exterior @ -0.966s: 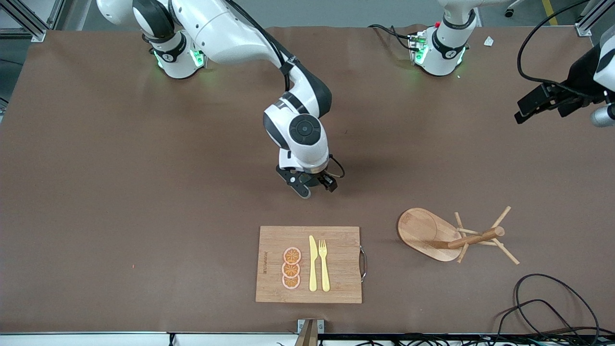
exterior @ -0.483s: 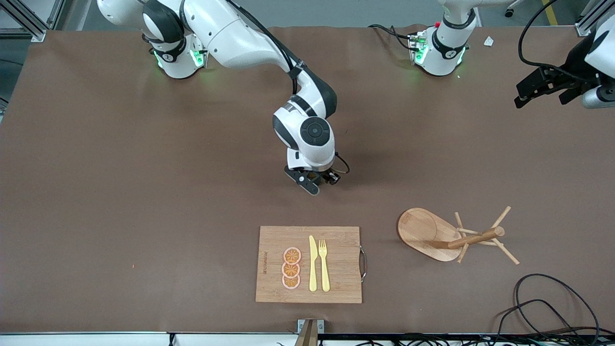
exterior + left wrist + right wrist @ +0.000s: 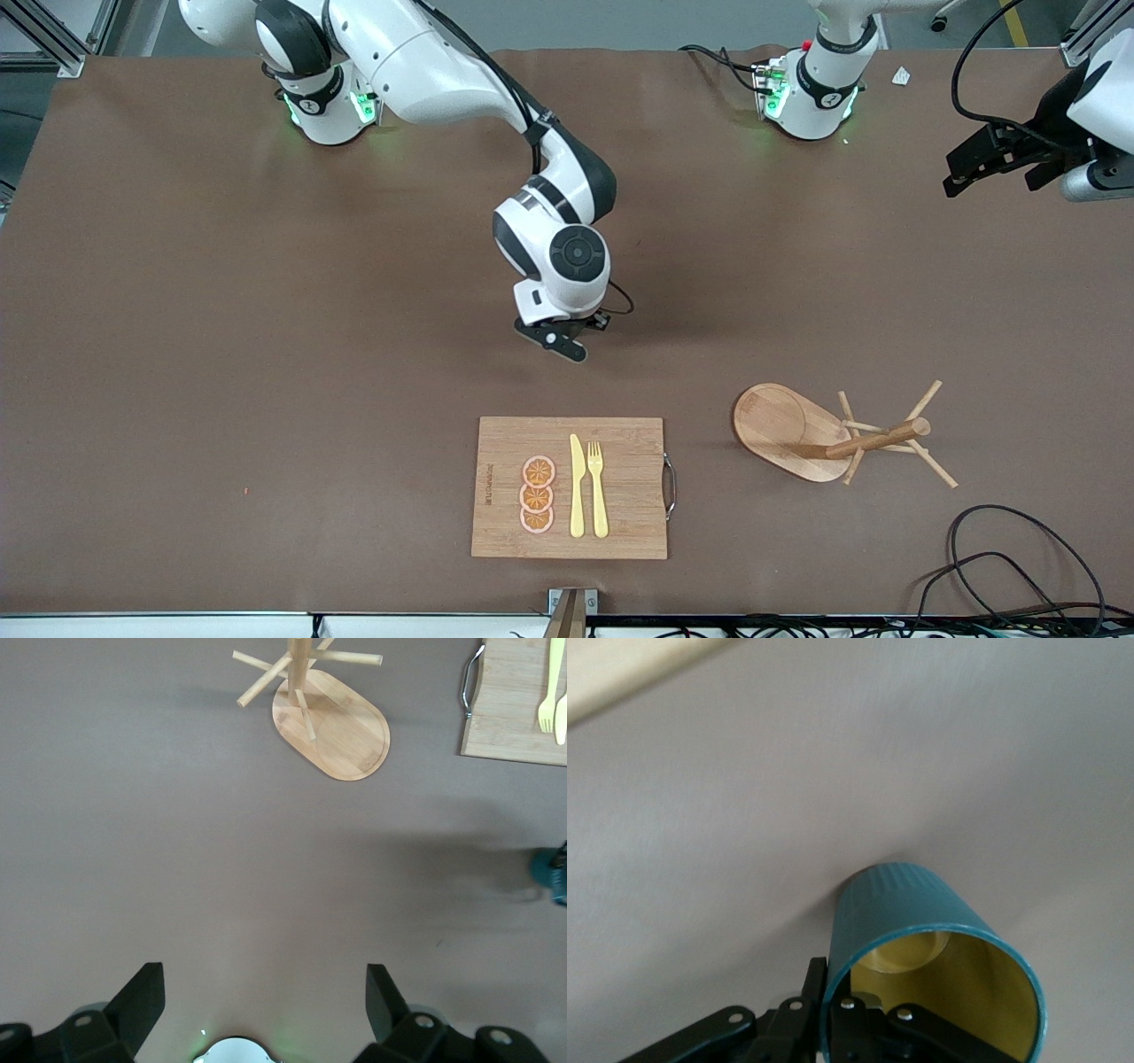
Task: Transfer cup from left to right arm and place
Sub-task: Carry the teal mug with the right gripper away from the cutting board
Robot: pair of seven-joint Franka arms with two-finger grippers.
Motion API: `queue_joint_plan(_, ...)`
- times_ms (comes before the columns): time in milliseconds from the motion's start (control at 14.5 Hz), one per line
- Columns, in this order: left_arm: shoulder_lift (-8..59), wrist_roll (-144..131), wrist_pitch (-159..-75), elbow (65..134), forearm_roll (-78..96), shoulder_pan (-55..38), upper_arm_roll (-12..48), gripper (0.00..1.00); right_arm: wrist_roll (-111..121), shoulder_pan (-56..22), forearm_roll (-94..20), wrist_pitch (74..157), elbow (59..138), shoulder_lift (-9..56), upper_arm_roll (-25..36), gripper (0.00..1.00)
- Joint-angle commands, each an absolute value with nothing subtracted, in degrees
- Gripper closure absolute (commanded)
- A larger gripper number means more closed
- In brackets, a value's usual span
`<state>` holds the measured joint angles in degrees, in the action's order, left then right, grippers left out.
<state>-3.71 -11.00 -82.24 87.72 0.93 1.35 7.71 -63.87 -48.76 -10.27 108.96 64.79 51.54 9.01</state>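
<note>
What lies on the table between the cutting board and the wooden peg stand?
Nothing: in the front view, only bare brown table separates the cutting board from the wooden peg stand.

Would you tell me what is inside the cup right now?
The cup shows only its yellow inside; one finger of the right gripper, shut on its rim, reaches in. That finger covers part of the inside.

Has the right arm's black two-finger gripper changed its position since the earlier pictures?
Yes. The right gripper, shut on the dark teal ribbed cup, has shifted slightly toward the right arm's end, judged against the bamboo cutting board.
</note>
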Motion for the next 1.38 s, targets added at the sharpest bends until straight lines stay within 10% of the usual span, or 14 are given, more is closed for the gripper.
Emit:
queue_joint_plan(0, -4.92, -9.76, -81.83, 88.59, -1.93, 0.88, 8.17, 0.00, -50.42, -44.93, -10.81, 102.68, 65.83, 46.86, 12.81, 0.99)
queue_joint_plan(1310, -4.40, -7.21, -81.30, 88.24, -1.14, 1.06, 8.09, 0.00, 38.73, -7.21, -18.19, 114.87, 80.95, 43.77, 15.03, 0.99)
